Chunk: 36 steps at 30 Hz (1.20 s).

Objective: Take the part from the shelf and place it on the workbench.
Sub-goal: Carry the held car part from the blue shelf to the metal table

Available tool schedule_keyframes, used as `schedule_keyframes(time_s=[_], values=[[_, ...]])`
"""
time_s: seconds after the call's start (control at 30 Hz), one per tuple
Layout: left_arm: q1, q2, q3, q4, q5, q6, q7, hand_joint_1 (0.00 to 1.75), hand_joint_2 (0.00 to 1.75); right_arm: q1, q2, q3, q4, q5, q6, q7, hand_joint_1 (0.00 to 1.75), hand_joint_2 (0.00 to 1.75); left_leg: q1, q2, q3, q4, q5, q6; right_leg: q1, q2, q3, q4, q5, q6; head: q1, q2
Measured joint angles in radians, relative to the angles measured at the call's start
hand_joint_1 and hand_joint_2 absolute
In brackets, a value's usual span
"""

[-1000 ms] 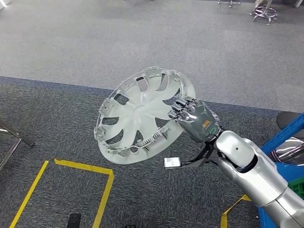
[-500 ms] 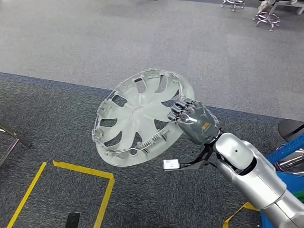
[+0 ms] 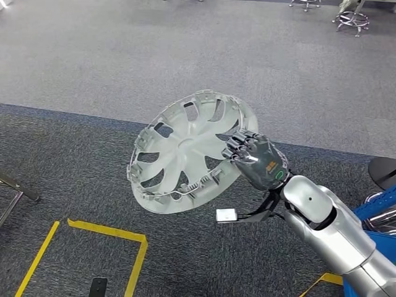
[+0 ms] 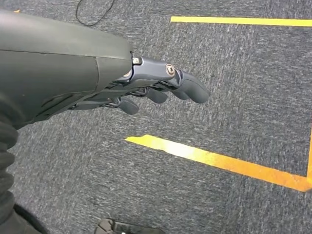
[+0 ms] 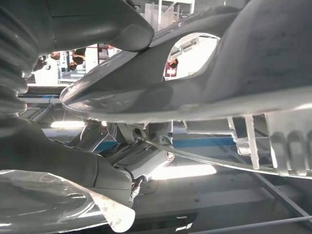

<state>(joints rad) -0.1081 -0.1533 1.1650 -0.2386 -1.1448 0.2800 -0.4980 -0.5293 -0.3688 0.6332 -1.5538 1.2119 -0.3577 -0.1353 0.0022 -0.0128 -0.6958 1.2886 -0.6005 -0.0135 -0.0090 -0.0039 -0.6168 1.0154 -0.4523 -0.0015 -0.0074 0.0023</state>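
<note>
My right hand still pinched the pale grey spoked plastic wheel cover by its rim, which had drifted slightly right, near centre frame, carry ongoing.

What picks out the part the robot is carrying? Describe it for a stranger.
Over the dark grey carpet, above the yellow floor tape, the right hand grips a pale round wheel cover by its rim. Its curved spokes and clipped edge set it apart.

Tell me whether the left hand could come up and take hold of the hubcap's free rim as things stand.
Probably yes. The left hand hangs open over the carpet and holds nothing. The right hand grips the hubcap at one edge only, so the far rim stands in open air with nothing around it.
</note>
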Motion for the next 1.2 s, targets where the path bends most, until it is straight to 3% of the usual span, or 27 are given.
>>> schedule_keyframes(time_s=[0.03,0.07,0.13,0.17,0.2,0.33,0.4,0.47,0.5,0.53,0.57,0.63,0.7,0.8,0.87,0.97,1.0,1.03,1.07,1.13,1.2], values=[[0.001,0.000,0.000,0.000,0.000,0.001,0.001,0.00,1.75,0.003,0.000,0.000,0.000,0.000,0.000,0.000,1.75,1.75,0.001,0.000,-0.010,-0.004,0.014,-0.002,0.000,0.000,0.008,0.000,-0.006,0.000,0.000,0.000],[0.001,0.000,0.000,0.000,0.000,0.002,0.001,0.00,1.75,0.006,0.000,0.000,0.000,0.000,0.000,0.000,1.75,1.75,0.003,0.001,-0.005,-0.042,0.052,-0.003,0.000,0.000,0.018,0.000,-0.012,0.000,0.000,0.000],[0.001,0.000,0.000,0.000,0.000,0.004,0.001,0.00,1.75,0.010,0.000,-0.002,0.000,-0.003,0.000,0.000,1.75,1.75,0.005,0.002,0.027,-0.161,0.141,-0.001,0.000,0.001,0.035,0.001,-0.023,0.004,0.000,0.000],[0.000,0.000,0.000,0.000,0.000,0.005,0.002,0.00,1.75,0.009,0.000,-0.005,-0.001,-0.006,-0.001,0.001,1.75,1.75,0.004,0.004,0.041,-0.213,0.163,0.003,0.001,0.001,0.039,0.001,-0.028,0.008,0.000,0.000],[0.000,0.000,0.000,0.001,0.000,0.005,0.002,0.00,1.75,0.009,0.000,-0.008,-0.002,-0.008,-0.001,0.002,1.75,1.75,0.002,0.005,0.048,-0.241,0.173,0.007,0.002,0.001,0.039,0.001,-0.031,0.012,0.000,0.000],[0.000,0.000,-0.003,0.001,0.000,0.006,0.003,0.00,1.75,0.009,-0.002,-0.017,-0.007,-0.011,-0.001,0.004,1.75,1.75,-0.001,0.005,0.056,-0.259,0.174,0.029,-0.001,0.001,0.033,0.012,-0.053,0.036,0.003,0.000],[-0.002,0.000,-0.005,0.001,0.000,0.006,0.003,0.00,1.75,0.010,-0.004,-0.023,-0.009,-0.013,-0.001,0.004,1.75,1.75,0.002,0.005,0.060,-0.263,0.174,0.039,-0.002,0.002,-0.009,0.092,-0.098,0.042,0.007,0.000],[-0.003,0.000,-0.007,0.001,0.000,0.006,0.003,0.00,1.75,0.013,-0.005,-0.027,-0.009,-0.014,-0.001,0.003,1.75,1.75,0.000,0.005,0.061,-0.263,0.171,0.045,-0.002,0.002,-0.080,0.226,-0.150,0.045,0.010,0.000],[-0.003,0.000,-0.007,0.001,0.000,0.006,0.003,0.00,1.75,0.015,-0.006,-0.027,-0.009,-0.015,-0.001,0.003,1.75,1.75,-0.001,0.005,0.062,-0.263,0.170,0.047,-0.001,0.002,-0.108,0.272,-0.159,0.045,0.010,0.000],[-0.003,-0.001,-0.008,0.001,0.000,0.006,0.003,0.00,1.75,0.018,-0.006,-0.027,-0.009,-0.015,-0.001,0.003,1.75,1.75,-0.002,0.004,0.063,-0.263,0.168,0.048,-0.001,0.002,-0.119,0.281,-0.148,0.045,0.011,0.000],[-0.003,-0.001,-0.008,0.001,0.000,0.006,0.003,0.00,1.75,0.020,-0.006,-0.027,-0.009,-0.015,-0.001,0.002,1.75,1.75,-0.002,0.003,0.066,-0.263,0.166,0.049,-0.001,0.002,-0.110,0.251,-0.119,0.043,0.011,0.000],[-0.003,-0.001,-0.009,0.001,0.000,0.006,0.003,0.00,1.75,0.022,-0.007,-0.028,-0.009,-0.015,-0.001,0.001,1.75,1.75,-0.004,0.000,0.072,-0.262,0.162,0.046,0.000,0.002,-0.054,0.119,-0.045,0.037,0.010,0.000],[-0.003,-0.002,-0.009,0.001,0.000,0.005,0.003,0.00,1.75,0.022,-0.008,-0.031,-0.010,-0.016,-0.001,0.000,1.75,1.75,-0.007,-0.002,0.072,-0.259,0.159,0.039,0.003,0.003,-0.005,0.023,-0.013,0.031,0.009,0.000],[-0.002,-0.002,-0.010,0.001,0.000,0.005,0.004,0.00,1.75,0.022,-0.008,-0.032,-0.012,-0.016,-0.001,0.000,1.75,1.75,-0.006,-0.002,0.070,-0.258,0.158,0.026,0.005,0.002,0.008,0.002,-0.011,0.020,0.009,0.000],[-0.002,-0.001,-0.010,0.001,0.000,0.005,0.004,0.00,1.75,0.022,-0.008,-0.033,-0.013,-0.016,-0.001,0.000,1.75,1.75,-0.005,-0.001,0.060,-0.230,0.134,0.016,0.001,0.000,0.013,-0.005,-0.007,0.009,0.008,0.000],[-0.001,-0.001,-0.011,0.001,0.000,0.005,0.004,0.00,1.75,0.024,-0.009,-0.034,-0.014,-0.016,-0.001,-0.001,1.75,1.75,0.000,0.001,-0.013,-0.056,0.045,0.003,-0.001,-0.001,0.016,-0.009,-0.006,0.001,0.005,0.000],[-0.001,-0.001,-0.011,0.001,0.000,0.005,0.004,0.00,1.75,0.024,-0.009,-0.033,-0.014,-0.016,-0.001,-0.001,1.75,1.75,0.001,0.002,-0.036,-0.002,0.028,0.000,-0.001,-0.001,0.016,-0.009,-0.006,0.001,0.006,0.000],[-0.001,-0.001,-0.011,0.001,0.000,0.005,0.004,0.00,1.75,0.024,-0.009,-0.033,-0.014,-0.016,-0.001,-0.001,1.75,1.75,0.003,0.002,-0.046,0.021,0.028,-0.003,-0.001,-0.001,0.017,-0.008,-0.007,0.001,0.005,0.000],[-0.001,0.000,-0.011,0.001,0.000,0.005,0.004,0.00,1.75,0.025,-0.009,-0.033,-0.014,-0.016,-0.001,-0.002,1.75,1.75,0.006,0.002,-0.037,0.004,0.049,-0.005,-0.001,-0.001,0.018,-0.008,-0.007,0.001,0.005,0.000],[-0.001,0.000,-0.012,0.001,0.000,0.005,0.004,0.00,1.75,0.025,-0.009,-0.033,-0.014,-0.016,0.000,-0.002,1.75,1.75,0.010,0.005,0.022,-0.120,0.116,-0.005,-0.002,0.000,0.020,-0.007,-0.009,0.004,0.005,0.000],[-0.002,0.000,-0.012,0.001,0.001,0.006,0.005,0.00,1.75,0.024,-0.009,-0.033,-0.015,-0.016,0.000,-0.003,1.75,1.75,0.009,0.006,0.075,-0.231,0.149,-0.001,0.001,0.001,0.019,-0.003,-0.011,0.012,0.005,0.000]])
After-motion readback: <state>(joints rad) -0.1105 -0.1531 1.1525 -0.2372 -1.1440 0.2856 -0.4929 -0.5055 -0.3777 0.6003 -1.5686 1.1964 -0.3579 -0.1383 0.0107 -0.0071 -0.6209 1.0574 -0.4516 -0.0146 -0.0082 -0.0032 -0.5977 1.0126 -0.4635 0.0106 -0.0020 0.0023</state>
